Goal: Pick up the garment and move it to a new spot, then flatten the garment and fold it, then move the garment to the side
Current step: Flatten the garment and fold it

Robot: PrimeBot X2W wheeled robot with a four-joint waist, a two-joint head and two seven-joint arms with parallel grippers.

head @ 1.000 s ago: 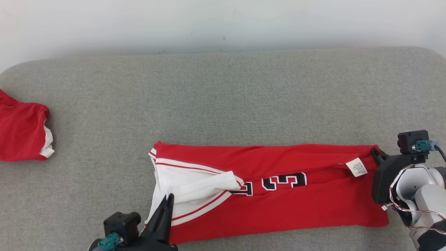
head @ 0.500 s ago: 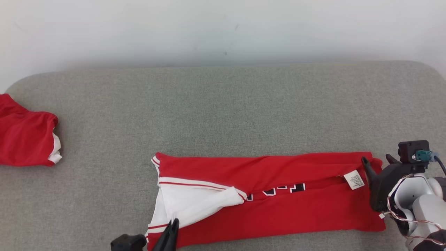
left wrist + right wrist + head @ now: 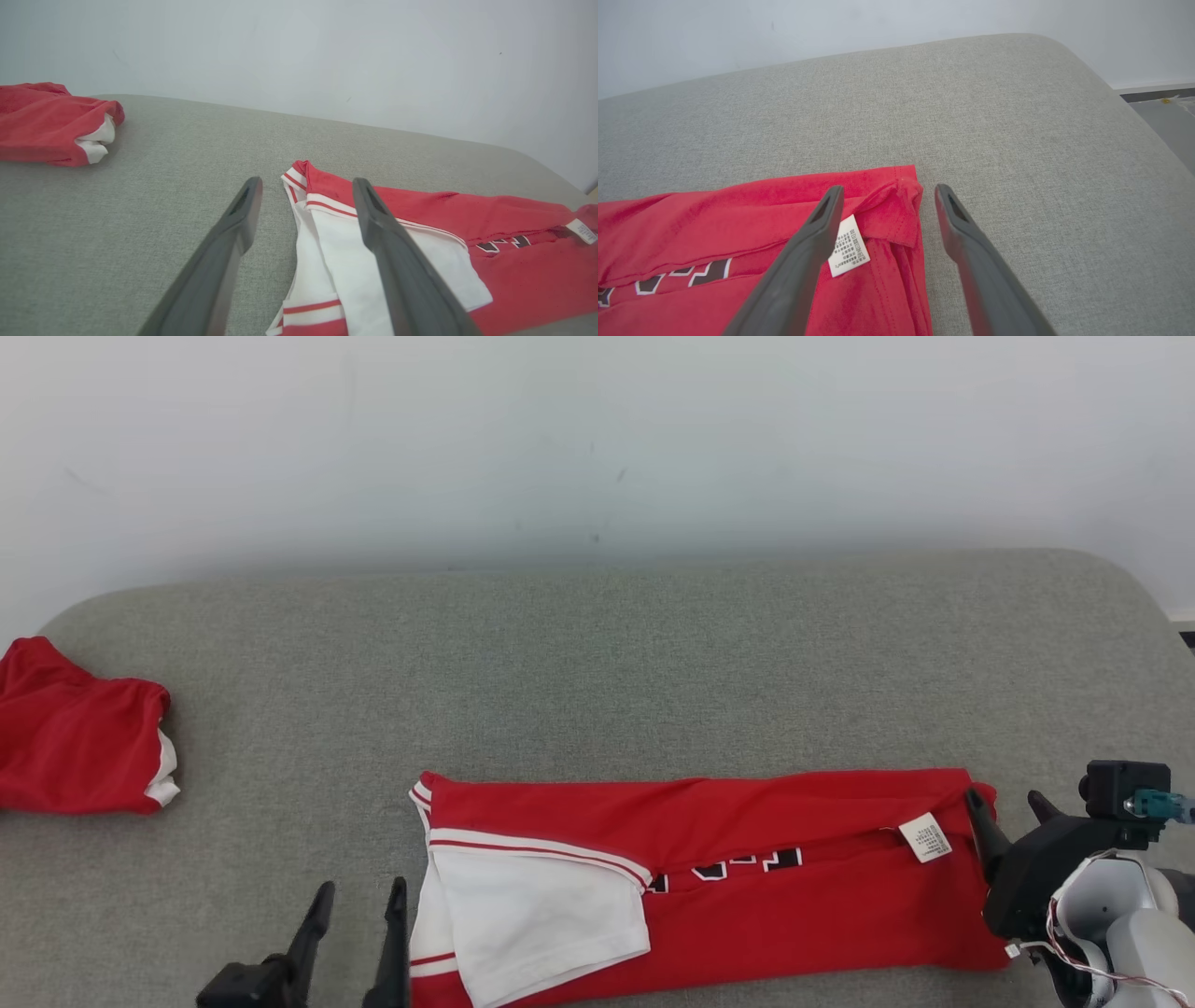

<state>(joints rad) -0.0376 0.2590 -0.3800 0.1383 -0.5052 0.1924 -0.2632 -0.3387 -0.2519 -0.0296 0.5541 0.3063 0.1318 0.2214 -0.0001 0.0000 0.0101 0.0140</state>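
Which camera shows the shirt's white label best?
Right wrist view: the label is close, its print visible. Head view shows it small; left wrist view, tiny at the right edge.

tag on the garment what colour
Tag: white with dark print, clearest in right wrist view.

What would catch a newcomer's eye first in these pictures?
A long red jersey, folded into a strip, lies at the grey cushion's near edge. The open left gripper sits by its white end, the open right gripper by its label. Another red garment lies far left.
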